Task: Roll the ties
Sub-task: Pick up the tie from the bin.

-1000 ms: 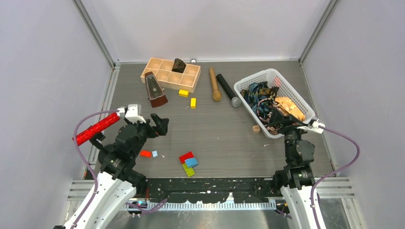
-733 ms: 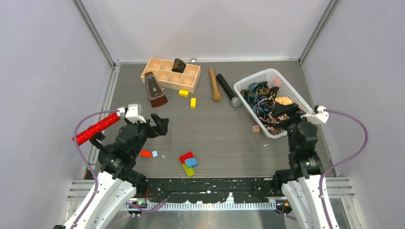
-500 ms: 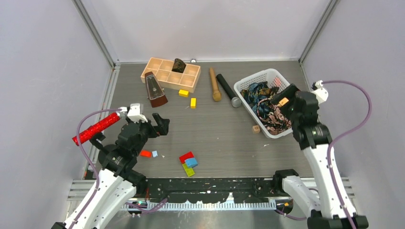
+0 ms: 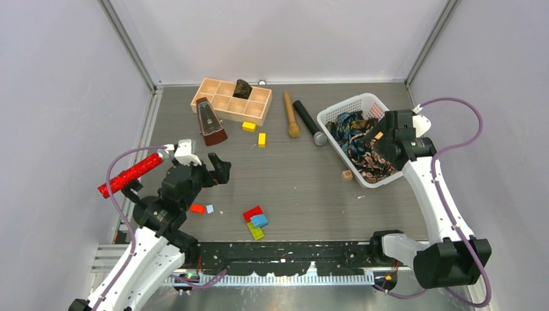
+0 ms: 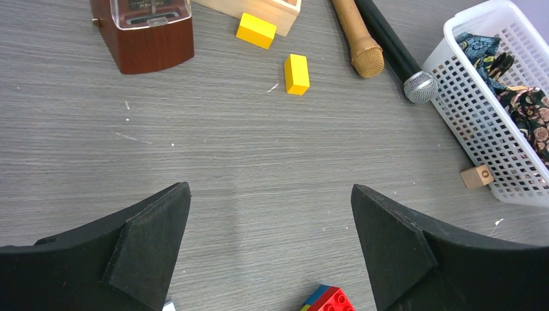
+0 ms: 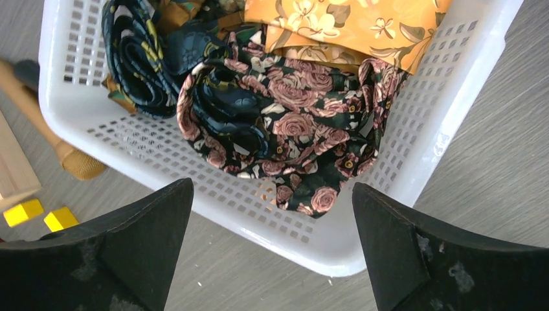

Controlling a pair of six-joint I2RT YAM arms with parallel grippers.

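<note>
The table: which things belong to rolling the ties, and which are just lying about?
Job: black rose tie, orange floral tie, dark blue tie, in the white basket.
Lying about: metronome, wooden tray, black microphone, red glittery microphone, coloured blocks.

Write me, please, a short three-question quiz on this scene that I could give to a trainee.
1. True or false: unrolled ties lie heaped in the white basket.
2. Which claw hangs over that basket, open and holding nothing? A left; B right; C neither.
3. How many yellow blocks lie near the wooden tray?
Key: 1 true. 2 B, the right claw. 3 two.
</note>
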